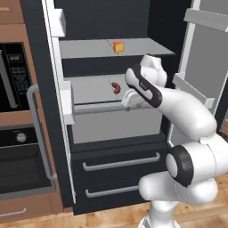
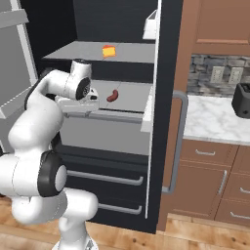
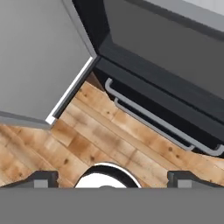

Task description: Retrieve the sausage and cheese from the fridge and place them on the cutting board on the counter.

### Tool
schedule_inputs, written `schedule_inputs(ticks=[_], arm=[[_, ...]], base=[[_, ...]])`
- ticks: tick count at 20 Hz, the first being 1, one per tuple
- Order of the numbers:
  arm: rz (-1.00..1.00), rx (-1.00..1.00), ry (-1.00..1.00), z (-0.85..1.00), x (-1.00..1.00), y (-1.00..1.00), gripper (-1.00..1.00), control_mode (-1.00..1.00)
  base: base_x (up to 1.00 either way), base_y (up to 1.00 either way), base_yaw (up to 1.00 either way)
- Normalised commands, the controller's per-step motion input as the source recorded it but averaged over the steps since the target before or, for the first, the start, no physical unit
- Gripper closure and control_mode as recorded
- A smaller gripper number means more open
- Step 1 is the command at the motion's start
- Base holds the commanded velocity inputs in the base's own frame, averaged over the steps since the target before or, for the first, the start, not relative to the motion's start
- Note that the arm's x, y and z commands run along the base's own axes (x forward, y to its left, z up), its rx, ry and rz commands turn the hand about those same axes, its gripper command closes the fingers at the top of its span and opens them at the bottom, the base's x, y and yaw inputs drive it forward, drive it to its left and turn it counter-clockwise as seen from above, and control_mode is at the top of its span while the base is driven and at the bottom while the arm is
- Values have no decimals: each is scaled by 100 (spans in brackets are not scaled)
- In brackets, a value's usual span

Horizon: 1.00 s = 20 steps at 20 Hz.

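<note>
The black fridge (image 1: 116,149) stands open. A yellow-orange cheese (image 1: 118,46) (image 2: 109,51) sits on its upper grey shelf. One shelf lower lies the dark red sausage (image 1: 116,87) (image 2: 113,95). My gripper (image 1: 130,101) (image 2: 80,108) hangs at that lower shelf's front edge, a little in front of the sausage and apart from it. It points down at the floor. In the hand view the gripper (image 3: 113,179) is open, its fingertips (image 3: 41,178) far apart with nothing between them. The cutting board is out of view.
Brown-framed wall ovens (image 1: 18,133) stand to the left of the fridge. Its doors (image 1: 205,49) (image 2: 168,122) stand open on both sides of my arm. Two drawers with bar handles (image 3: 153,120) sit below the shelves, above a wooden floor (image 3: 109,135). A wall worktop (image 2: 215,122) holds a black toaster (image 2: 241,100).
</note>
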Motion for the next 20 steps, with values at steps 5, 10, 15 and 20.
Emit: schedule_inputs(ticks=[5,10,15,20], arm=[[-25,-15,-24,42,-29,-46,-100,-100],[-28,0,-18,52,-9,-1,-100,-100],[-18,0,-4,57,-11,-13,-100,-100],[-2,0,-10,33,-17,-22,-100,-100]], base=[[0,0,0],[0,0,0],[0,0,0],[0,0,0]])
